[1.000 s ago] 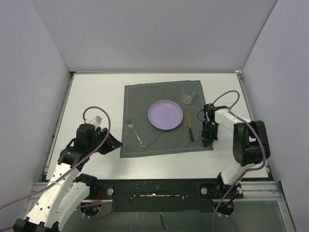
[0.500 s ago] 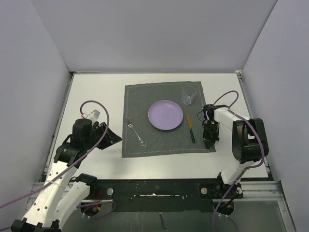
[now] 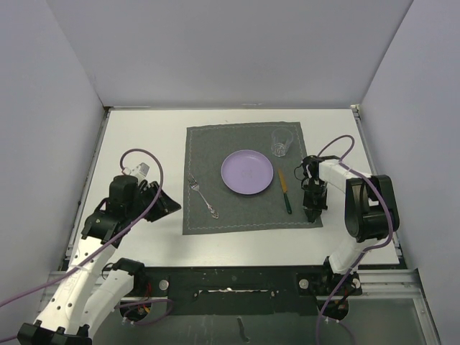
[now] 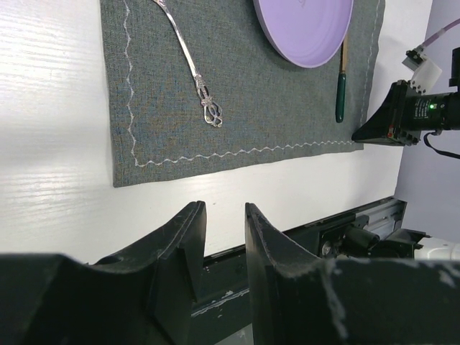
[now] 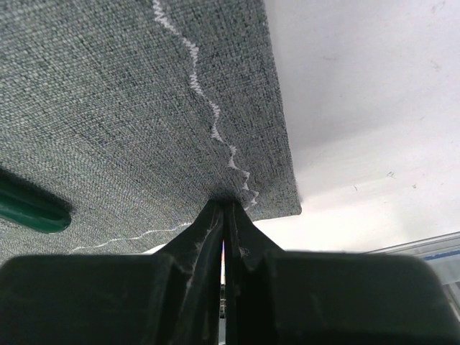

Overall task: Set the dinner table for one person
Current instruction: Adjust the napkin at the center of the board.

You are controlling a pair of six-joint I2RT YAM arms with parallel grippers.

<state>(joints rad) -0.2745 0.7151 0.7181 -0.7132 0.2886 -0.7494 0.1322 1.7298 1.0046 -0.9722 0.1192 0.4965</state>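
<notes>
The dinner table (image 3: 136, 144) is a white tabletop. On it lies a dark grey stitched placemat (image 3: 215, 144) bearing a purple plate (image 3: 248, 171), a silver fork (image 3: 202, 196) to its left, a green-handled knife (image 3: 285, 190) to its right and a clear glass (image 3: 280, 141) at the far right corner. My right gripper (image 3: 312, 212) is shut on the placemat's near right corner (image 5: 237, 172), with the cloth bunched at its tips (image 5: 223, 201). My left gripper (image 3: 169, 205) hovers left of the mat, its jaws a little apart and empty (image 4: 221, 208).
Grey walls stand on three sides of the table. The metal rail front edge (image 3: 230, 273) runs along the near side. In the left wrist view the fork (image 4: 190, 68), plate (image 4: 305, 25), knife (image 4: 341, 86) and the right arm's gripper (image 4: 392, 122) show beyond my fingers.
The placemat, with everything on it, has slid slightly right with my right gripper. My left gripper has risen a little, still left of the mat.
</notes>
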